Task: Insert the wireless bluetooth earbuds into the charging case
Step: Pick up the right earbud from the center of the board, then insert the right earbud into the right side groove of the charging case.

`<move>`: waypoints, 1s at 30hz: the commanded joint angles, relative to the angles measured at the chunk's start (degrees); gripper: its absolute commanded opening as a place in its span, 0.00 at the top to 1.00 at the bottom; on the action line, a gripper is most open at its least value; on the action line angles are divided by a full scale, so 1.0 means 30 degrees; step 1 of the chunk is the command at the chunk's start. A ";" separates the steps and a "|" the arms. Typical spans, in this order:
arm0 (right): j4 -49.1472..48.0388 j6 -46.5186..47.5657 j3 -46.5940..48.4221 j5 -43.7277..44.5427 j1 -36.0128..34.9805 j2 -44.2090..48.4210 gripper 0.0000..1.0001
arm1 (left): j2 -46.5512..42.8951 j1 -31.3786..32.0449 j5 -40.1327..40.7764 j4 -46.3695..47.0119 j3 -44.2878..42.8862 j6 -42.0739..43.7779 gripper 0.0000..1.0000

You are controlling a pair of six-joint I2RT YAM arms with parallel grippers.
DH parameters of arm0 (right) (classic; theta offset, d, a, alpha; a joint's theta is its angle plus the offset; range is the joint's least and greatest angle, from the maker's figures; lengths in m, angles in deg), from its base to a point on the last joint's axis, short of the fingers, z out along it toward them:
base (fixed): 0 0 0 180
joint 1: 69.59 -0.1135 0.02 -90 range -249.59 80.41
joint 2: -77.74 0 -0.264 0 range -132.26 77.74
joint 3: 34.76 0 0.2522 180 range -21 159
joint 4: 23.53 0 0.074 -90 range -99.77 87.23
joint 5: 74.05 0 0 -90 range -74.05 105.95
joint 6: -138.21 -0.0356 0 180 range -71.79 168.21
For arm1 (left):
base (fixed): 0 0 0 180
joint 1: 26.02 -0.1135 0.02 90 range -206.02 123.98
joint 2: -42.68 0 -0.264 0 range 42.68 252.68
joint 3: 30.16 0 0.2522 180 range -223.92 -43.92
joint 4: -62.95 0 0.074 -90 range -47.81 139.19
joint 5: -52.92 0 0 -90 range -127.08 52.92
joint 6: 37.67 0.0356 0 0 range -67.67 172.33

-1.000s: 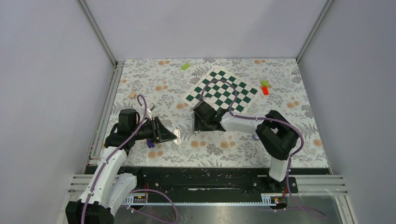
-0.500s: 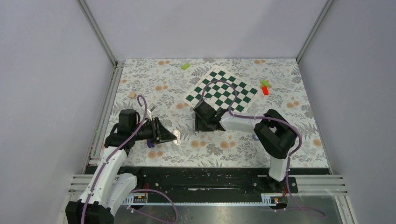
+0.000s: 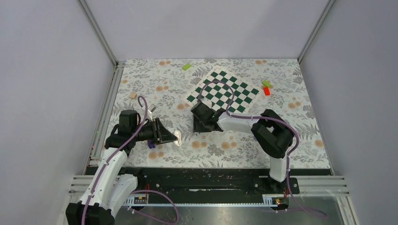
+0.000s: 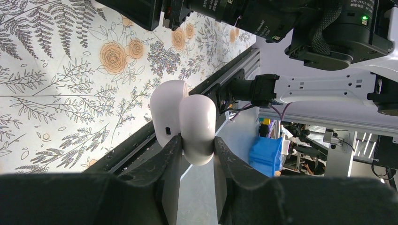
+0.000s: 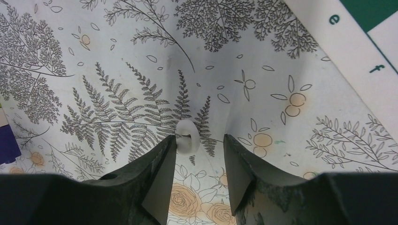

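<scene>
My left gripper [image 4: 197,137] is shut on the charging case [image 4: 184,119], a smooth white pebble with its lid hinged open, held above the floral cloth near the table's front edge. In the top view the case [image 3: 178,137] shows at the tip of the left gripper [image 3: 174,137]. One small glossy white earbud [image 5: 187,134] lies on the cloth between the tips of my right gripper [image 5: 200,137]. That gripper is open, and the bud rests against its left finger [image 5: 162,164]. From the top view the right wrist [image 3: 204,119] hides this earbud.
A green-and-white chessboard [image 3: 223,91] lies behind the right gripper. A green block [image 3: 187,66] sits at the back, a green and a red block [image 3: 266,88] at the right, a tan cube [image 3: 133,95] at the left. A purple piece [image 3: 151,144] lies by the left gripper.
The right arm has shifted slightly to the left and its jaws have narrowed a little around the earbud. The left arm and the case have not moved.
</scene>
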 commanded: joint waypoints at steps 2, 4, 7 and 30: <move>0.0429 -0.0119 0.0708 0.0096 -0.0314 -0.0522 0.54 | -0.0314 0.0059 0.0170 0.0307 -0.0257 0.0346 1.00; 0.0441 -0.0156 0.0680 0.0103 -0.0300 -0.0525 0.57 | -0.0314 0.0057 0.0151 0.0316 -0.0279 0.0355 1.00; 0.0396 -0.0220 0.0602 0.0112 -0.0314 -0.0433 0.66 | -0.0314 0.0059 0.0127 0.0299 -0.0263 0.0364 1.00; 0.0710 -0.0413 -0.2167 0.0400 -0.0285 0.4135 1.00 | -0.0053 0.0852 0.0522 0.0355 -0.0792 0.1260 1.00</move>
